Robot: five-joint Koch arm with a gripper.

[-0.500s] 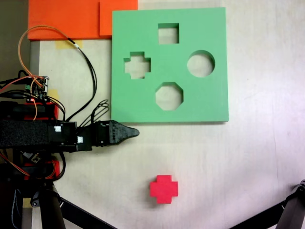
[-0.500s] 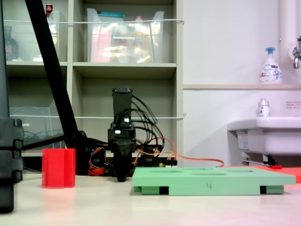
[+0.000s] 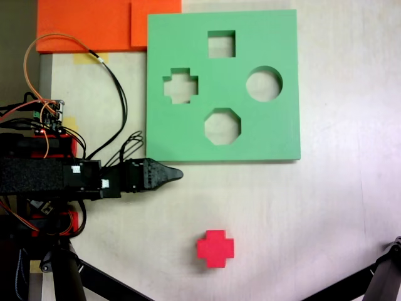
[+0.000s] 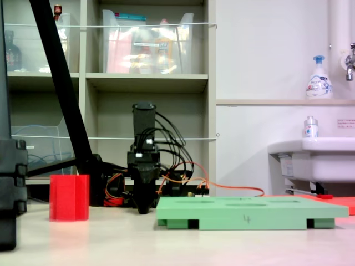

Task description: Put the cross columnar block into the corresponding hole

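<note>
The block (image 3: 215, 248) sits upright on the desk (image 3: 326, 213), alone, well below the board (image 3: 188, 135) in the top-down fixed view. Nothing touches it. In the low fixed view the block (image 4: 69, 197) stands at the left, apart from the board (image 4: 249, 213).

The hole (image 3: 180, 86) is the plus-shaped cutout on the board's left side, empty. A square cutout (image 3: 221, 44) lies above it to the right, an octagon (image 3: 222, 126) below it to the right, and a round one (image 3: 264, 84) further right.

My gripper (image 3: 177, 174) hangs just below the board's lower left corner, tip pointing right, holding nothing. The jaws are part open. In the low view my gripper (image 4: 143, 209) points down, close to the desk.

Step in hand, as I judge it: the reach, with no grasp started. The next move calls for opening the jaws wider, swinging down and right in the top-down view to the block, and closing across two opposite arms so the cross lines up with the hole.

Room: bare desk all around the block, so the approach is free. Watch the board's near edge beside my tip, since a low sweep could nudge it. Tripod legs (image 3: 100, 281) cross the bottom left corner. Wires (image 3: 116, 94) trail left of the board.
</note>
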